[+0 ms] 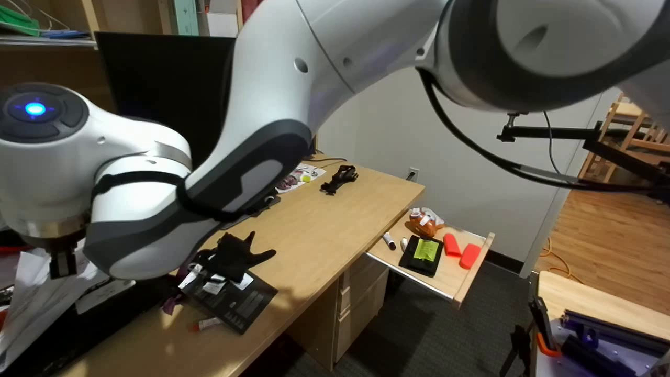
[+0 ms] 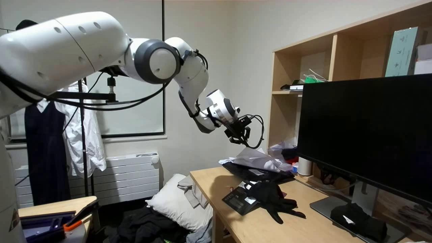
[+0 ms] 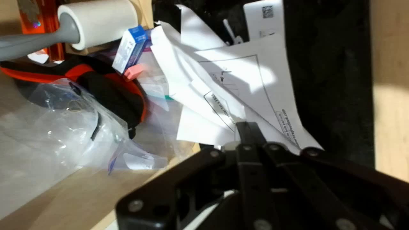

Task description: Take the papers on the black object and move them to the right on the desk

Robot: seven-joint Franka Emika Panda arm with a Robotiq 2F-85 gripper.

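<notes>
The papers [image 3: 255, 80], loose curled white sheets with printing, lie on the black object [image 3: 338, 95] in the wrist view. The papers also show in both exterior views [image 1: 42, 293] [image 2: 254, 158], with the black object beneath them [image 1: 110, 314] [image 2: 233, 168]. The light-wood desk [image 1: 314, 235] supports them; it also shows here [image 2: 256, 222]. My gripper [image 3: 249, 131] appears shut, its fingertips together over the lower part of the sheets. It shows just above or in front of the papers in both exterior views [image 1: 63, 264] [image 2: 239, 139]. No sheet is clearly visible between the fingertips.
A black glove [image 1: 235, 256] lies on a flat black package [image 1: 235, 303] beside the black object. A monitor [image 2: 364, 135] stands at the back. A lint roller [image 3: 99, 22], red-black item [image 3: 108, 92] and clear plastic bags [image 3: 60, 134] lie beside the papers. A tray [image 1: 450, 280] is pulled out.
</notes>
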